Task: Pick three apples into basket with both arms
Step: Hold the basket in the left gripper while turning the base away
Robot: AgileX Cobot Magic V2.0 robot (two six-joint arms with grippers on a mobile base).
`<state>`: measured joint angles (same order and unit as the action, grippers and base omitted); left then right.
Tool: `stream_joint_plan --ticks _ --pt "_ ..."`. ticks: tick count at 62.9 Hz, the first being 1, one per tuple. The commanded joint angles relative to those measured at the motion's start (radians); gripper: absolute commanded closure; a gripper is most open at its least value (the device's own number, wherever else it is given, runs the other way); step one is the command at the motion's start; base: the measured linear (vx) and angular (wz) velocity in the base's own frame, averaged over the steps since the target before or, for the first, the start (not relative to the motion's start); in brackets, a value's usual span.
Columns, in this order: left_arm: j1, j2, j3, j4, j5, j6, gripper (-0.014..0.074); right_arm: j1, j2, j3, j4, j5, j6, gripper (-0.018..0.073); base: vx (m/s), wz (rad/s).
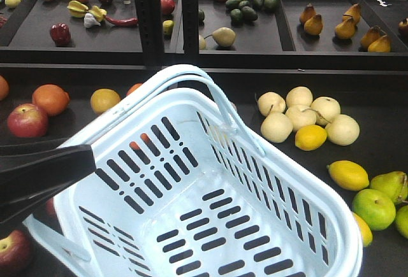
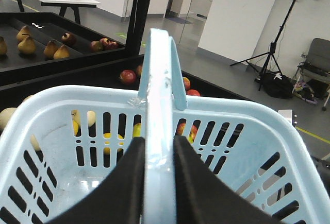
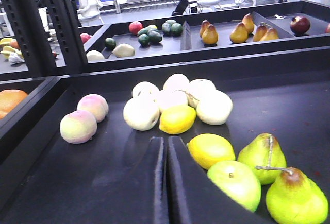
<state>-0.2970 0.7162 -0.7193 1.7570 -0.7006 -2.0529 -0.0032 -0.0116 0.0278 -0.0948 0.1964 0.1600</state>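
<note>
The pale blue basket (image 1: 299,226) hangs tilted in the middle of the front view, and nothing lies inside it. My left gripper (image 2: 159,140) is shut on the basket's loop handle (image 2: 160,80); the left arm (image 1: 38,175) crosses the left edge as a black blur. One dark red apple (image 1: 27,120) lies left of the basket and another (image 1: 13,251) at the bottom left corner. More apples (image 2: 127,76) show beyond the basket's far rim. My right gripper (image 3: 166,140) is shut with nothing in it, held level and pointing forward, short of the fruit.
Oranges (image 1: 51,99) lie behind the left apple. Right of the basket are pale round fruits (image 1: 299,111), lemons (image 1: 348,175) and green apples (image 1: 374,208). Two peaches (image 3: 78,126) sit left of the right gripper. A black post (image 1: 148,16) and an upper shelf of pears (image 1: 344,25) stand behind.
</note>
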Motion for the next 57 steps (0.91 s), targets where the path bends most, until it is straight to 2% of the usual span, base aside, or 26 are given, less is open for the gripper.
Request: stream_joint_plan --ticks 1,30,57 --pt "-0.004 -0.003 -0.03 0.02 0.037 -0.003 0.0603 0.001 -0.012 0.012 -0.009 -0.075 -0.006 0.0564 -0.03 0.09" --pt "-0.004 -0.003 -0.03 0.02 0.037 -0.003 0.0603 0.001 -0.012 0.012 -0.009 -0.075 -0.006 0.0564 -0.05 0.16" --pt "-0.004 -0.003 -0.03 0.02 0.037 -0.003 0.0602 0.001 -0.012 0.012 -0.009 -0.075 -0.006 0.0564 -0.08 0.3"
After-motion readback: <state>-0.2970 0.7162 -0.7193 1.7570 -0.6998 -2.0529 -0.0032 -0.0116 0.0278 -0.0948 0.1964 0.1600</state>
